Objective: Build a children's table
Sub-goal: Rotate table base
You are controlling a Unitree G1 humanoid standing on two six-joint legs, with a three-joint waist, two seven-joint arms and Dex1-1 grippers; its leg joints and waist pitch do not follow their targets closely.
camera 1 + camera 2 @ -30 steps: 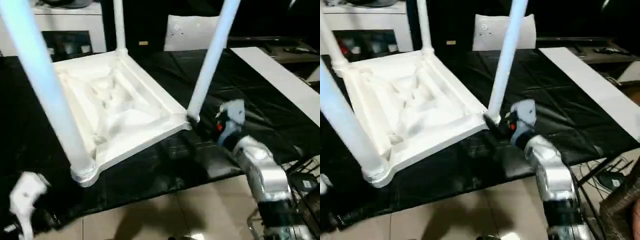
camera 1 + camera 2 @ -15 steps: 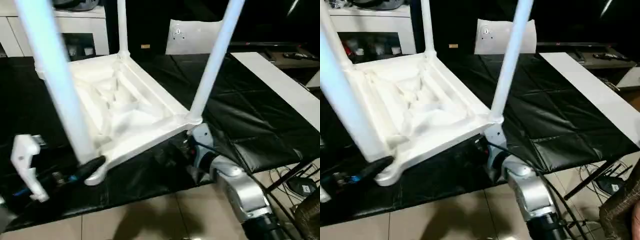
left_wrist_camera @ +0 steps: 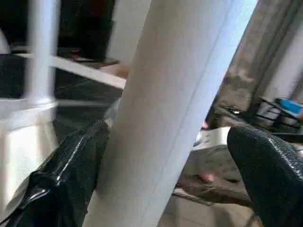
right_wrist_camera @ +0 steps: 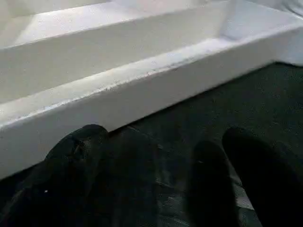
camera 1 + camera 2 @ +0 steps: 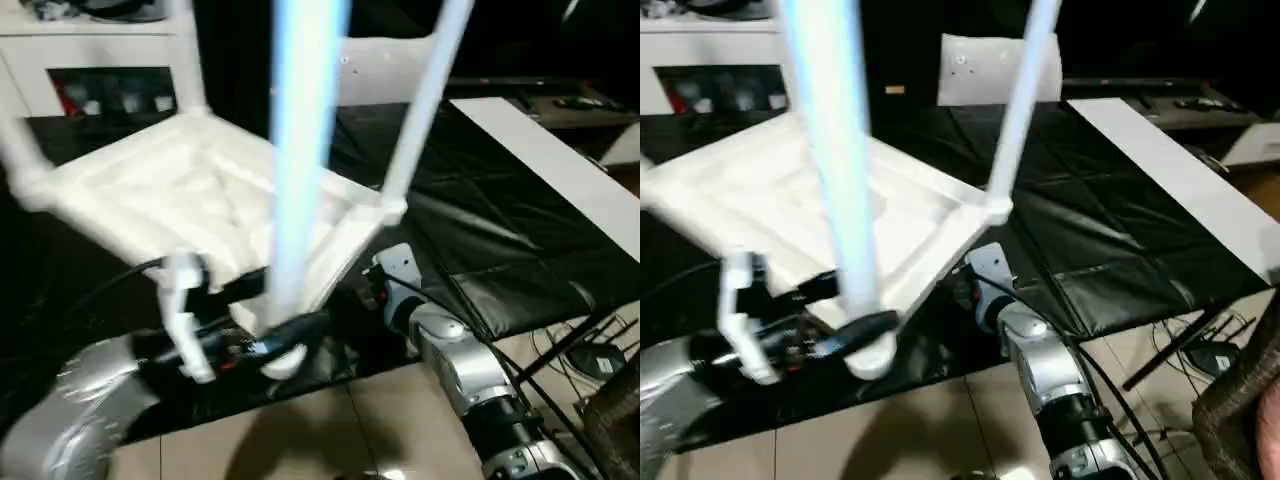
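The table (image 5: 170, 205) is lying upside down on a black mat (image 5: 500, 230), filling the left and middle of the head view, and its legs are sticking up because they are already pushed into the corner holes. On the far left a thin leg (image 5: 15, 160) is standing at the back corner. At the lower left the silver left arm (image 5: 70, 410) is reaching in, and the left gripper (image 5: 285, 335) is sitting around the bottom of the near leg (image 5: 305, 150), the big pale post in the middle of the frame. In the left wrist view one black finger (image 3: 66, 175) is touching the post and the other finger (image 3: 270, 170) is standing well apart from it, so the claw is wide open and not squeezing. It looks like it is getting ready to grab that leg, maybe to push it tighter or to turn the table over. Right of the middle another leg (image 5: 420, 100) is leaning up from the right corner. Just below that corner the right gripper (image 5: 385, 275) is pointing at the table's edge (image 4: 142, 90). In the right wrist view its two black fingers (image 4: 71, 165) are spread apart on the mat, close to the rim and holding nothing. It may be waiting there to lift or steady that side. At the upper left a white cabinet (image 5: 100, 60) is standing behind.
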